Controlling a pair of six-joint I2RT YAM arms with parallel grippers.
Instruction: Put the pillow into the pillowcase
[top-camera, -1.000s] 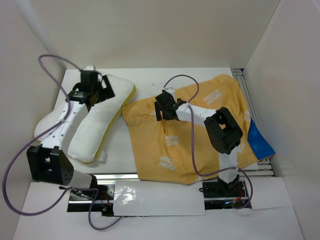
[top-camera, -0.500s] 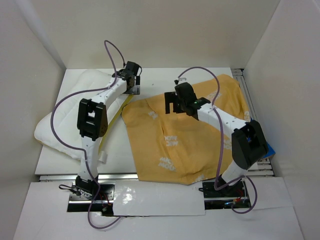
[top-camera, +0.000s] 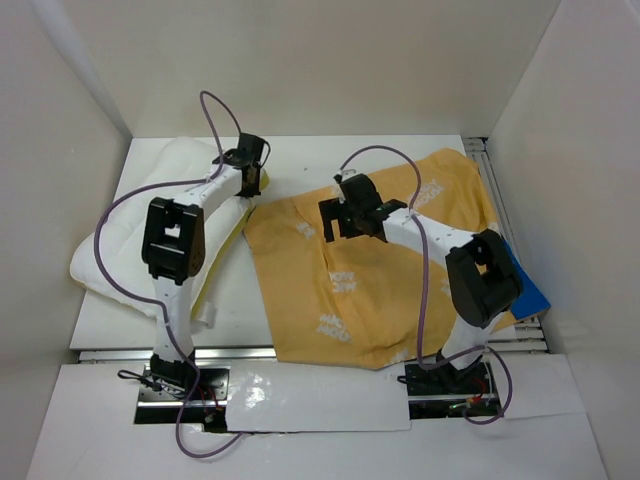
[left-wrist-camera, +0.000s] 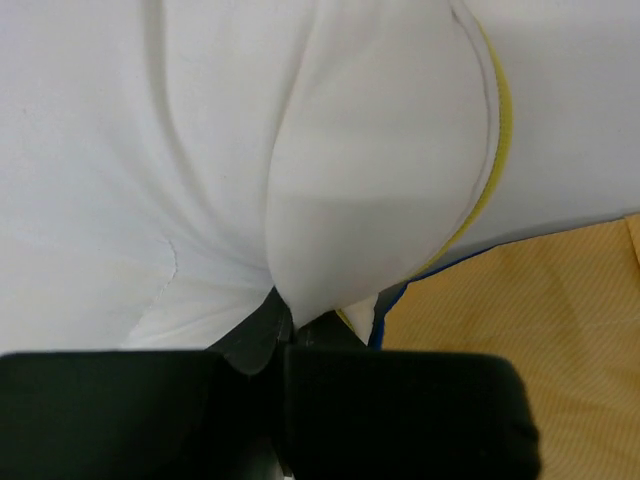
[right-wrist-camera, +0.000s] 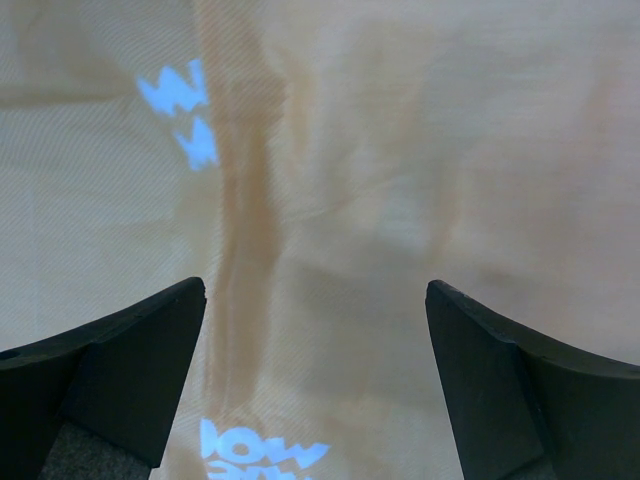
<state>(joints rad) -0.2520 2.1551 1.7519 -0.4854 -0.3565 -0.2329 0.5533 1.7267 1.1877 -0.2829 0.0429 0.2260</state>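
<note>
The white pillow (top-camera: 120, 235) lies at the left of the table, its yellow trim (left-wrist-camera: 492, 150) showing along the right edge. My left gripper (top-camera: 250, 176) is at the pillow's far right corner, shut on a pinched fold of the white pillow (left-wrist-camera: 370, 200) fabric; the left gripper (left-wrist-camera: 285, 318) sits right beside the pillowcase edge. The pillowcase (top-camera: 400, 265) lies flat, orange side up, with a blue strip (top-camera: 522, 283) showing at its right. My right gripper (top-camera: 337, 216) hovers open over the pillowcase (right-wrist-camera: 330, 160) near its upper left, with nothing between its fingers (right-wrist-camera: 130, 365).
White walls close in the table on the left, back and right. A metal rail (top-camera: 483, 152) runs along the right edge and another rail (top-camera: 235, 352) along the near edge. Purple cables (top-camera: 215, 110) loop above both arms.
My left arm swung right from above the pillow to its far right corner and shut on the fabric. The pillow stayed about as it was. My right gripper shifted slightly over the pillowcase, staying open.
</note>
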